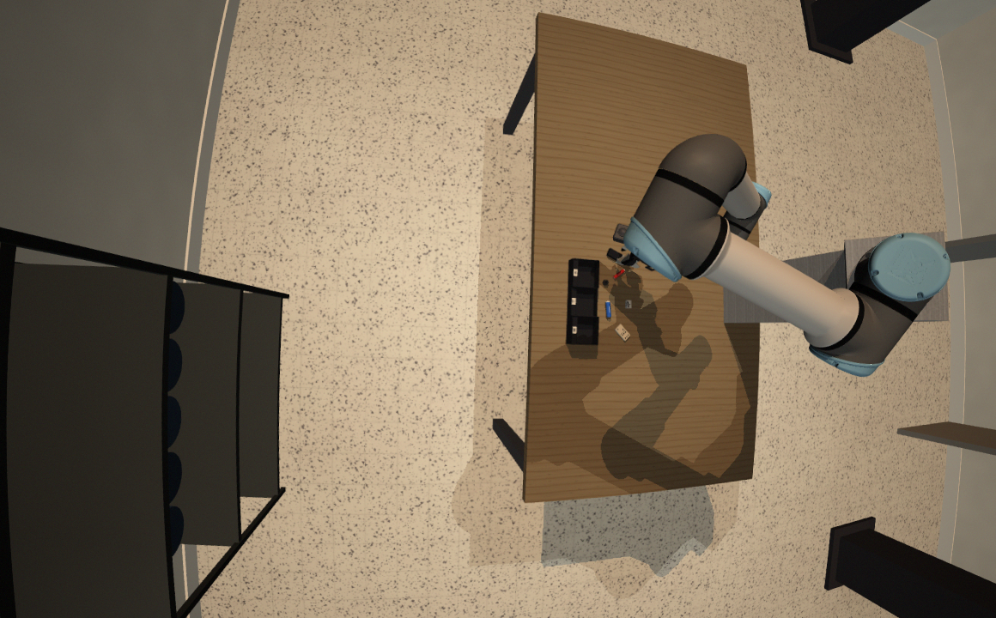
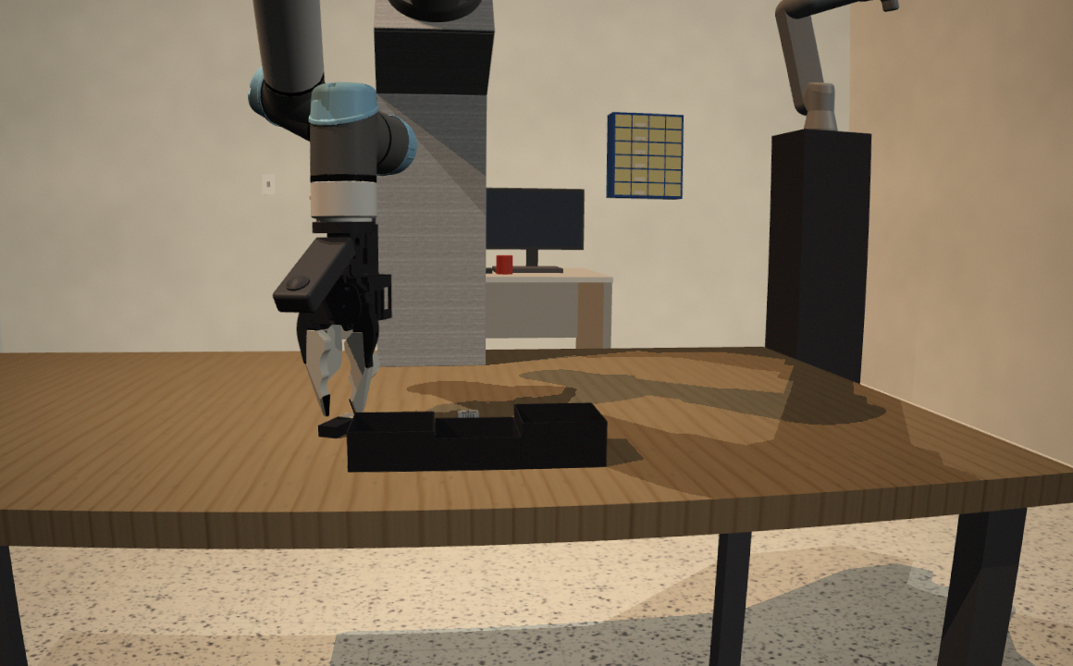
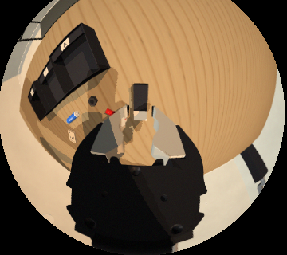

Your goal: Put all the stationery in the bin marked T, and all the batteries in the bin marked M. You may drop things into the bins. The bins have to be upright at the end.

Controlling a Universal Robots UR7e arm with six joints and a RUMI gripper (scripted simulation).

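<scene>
My gripper [image 1: 619, 262] [image 2: 339, 407] [image 3: 140, 106] is partly open and low over the table, its fingertips on either side of the near end of a flat black block with a pale end [image 1: 613, 252] [image 2: 333, 427] [image 3: 140, 95]; it holds nothing. A row of three black bins [image 1: 583, 299] [image 2: 474, 443] [image 3: 68, 68] stands just beside it; their white labels are too small to read. A small red item [image 1: 618, 272] [image 3: 108, 111], a dark round piece [image 1: 605, 284] [image 3: 93, 100], a blue battery [image 1: 608, 309] [image 3: 72, 117] and a beige card-like piece [image 1: 622, 331] [image 3: 72, 136] lie on the table near the bins.
The wooden table [image 1: 640, 92] [image 2: 110, 463] [image 3: 199, 48] bears everything. A small grey item [image 1: 628, 304] lies in the arm's shadow. The arm reaches in from its base on the table's right side in the overhead view.
</scene>
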